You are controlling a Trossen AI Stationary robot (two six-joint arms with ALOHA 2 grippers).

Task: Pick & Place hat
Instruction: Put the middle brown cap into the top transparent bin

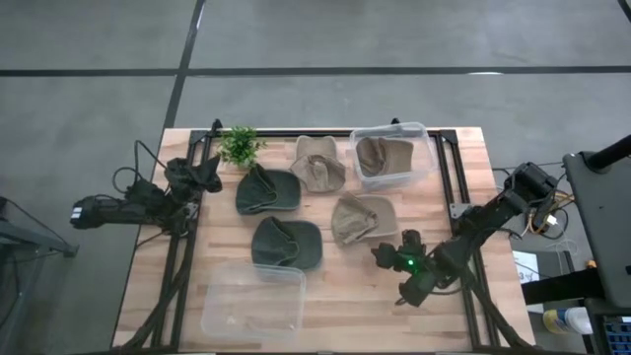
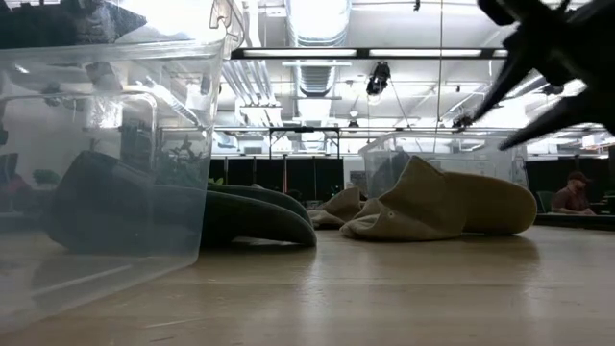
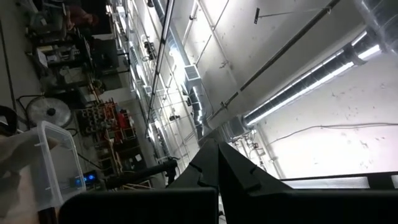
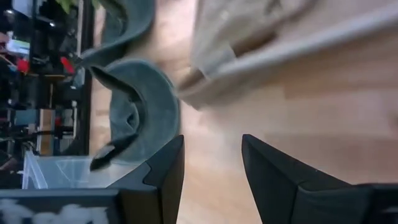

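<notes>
Several hats lie on the wooden table: two dark green ones (image 1: 266,189) (image 1: 286,242), two beige ones (image 1: 317,163) (image 1: 362,219), and a beige one inside the far clear bin (image 1: 389,156). My right gripper (image 1: 386,252) hovers open just near of the middle beige hat (image 2: 442,207) and right of the nearer green hat (image 4: 140,112). It slants down toward them with nothing between its fingers (image 4: 168,174). In the low view it (image 2: 490,130) hangs above the table. My left gripper (image 1: 210,170) waits shut at the table's left edge, pointing upward (image 3: 217,168).
An empty clear bin (image 1: 251,301) stands at the near left, large in the low view (image 2: 106,173). A small green plant (image 1: 239,145) stands at the far left. Bare wood lies near of my right gripper and along the table's right side.
</notes>
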